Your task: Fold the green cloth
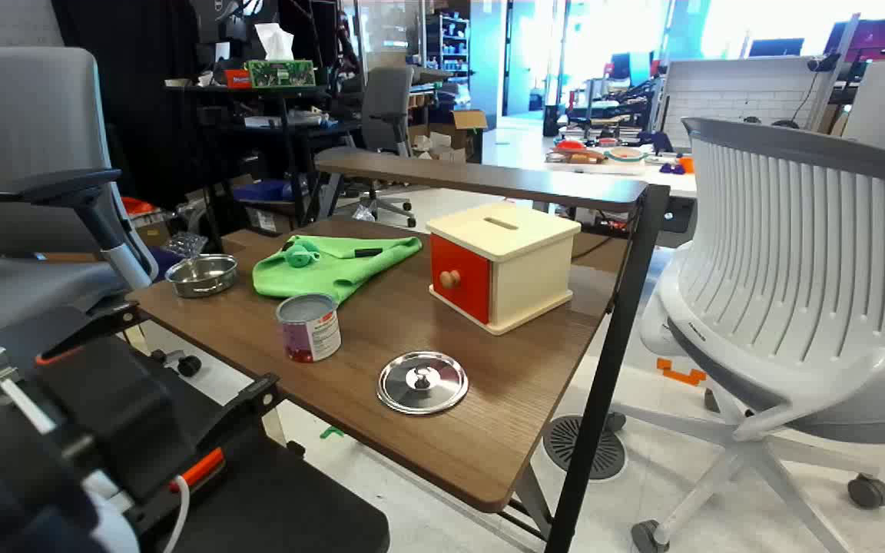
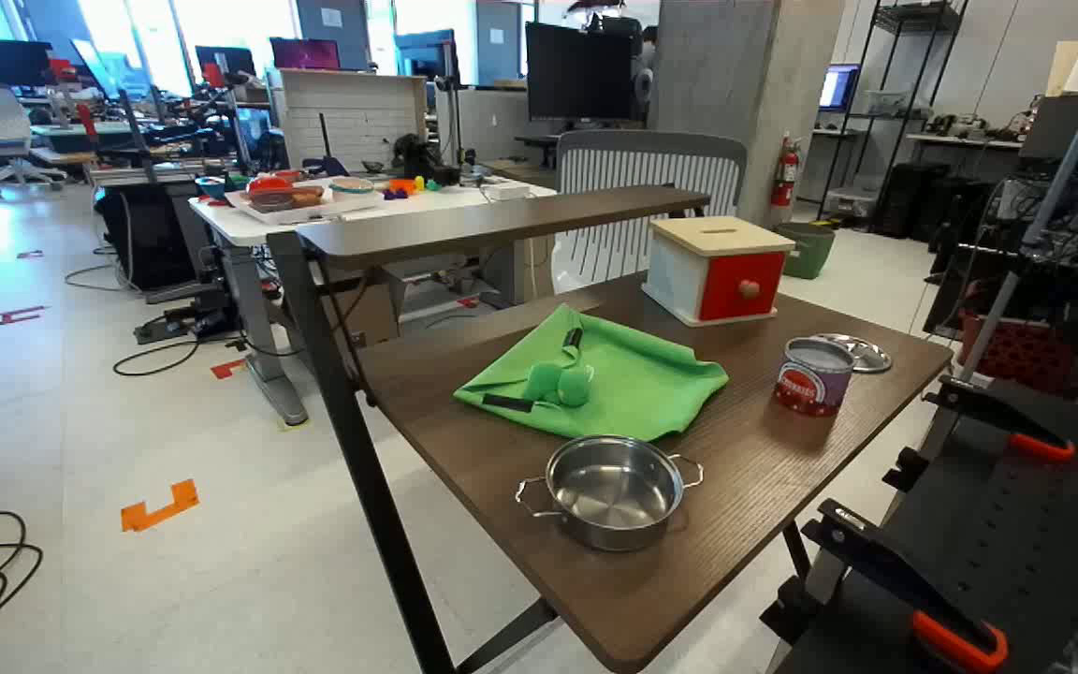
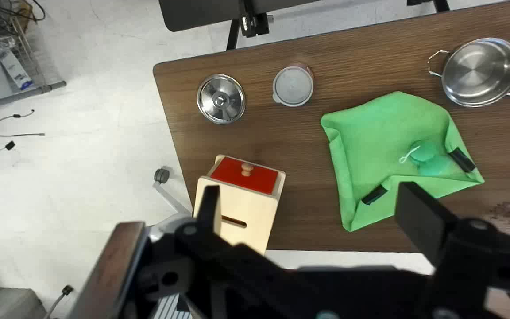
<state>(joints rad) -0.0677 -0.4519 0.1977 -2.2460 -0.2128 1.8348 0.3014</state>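
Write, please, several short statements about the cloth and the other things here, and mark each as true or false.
In the wrist view, the can is between the lid and the pot. True.
The lid covers the pot. False: it lies apart, on the table.
A round green thing lies on the cloth. True.
The can lies on its side. False: it stands upright.
The pincer is open. True.
The cloth is rolled up. False: it lies spread, with some edges turned over.
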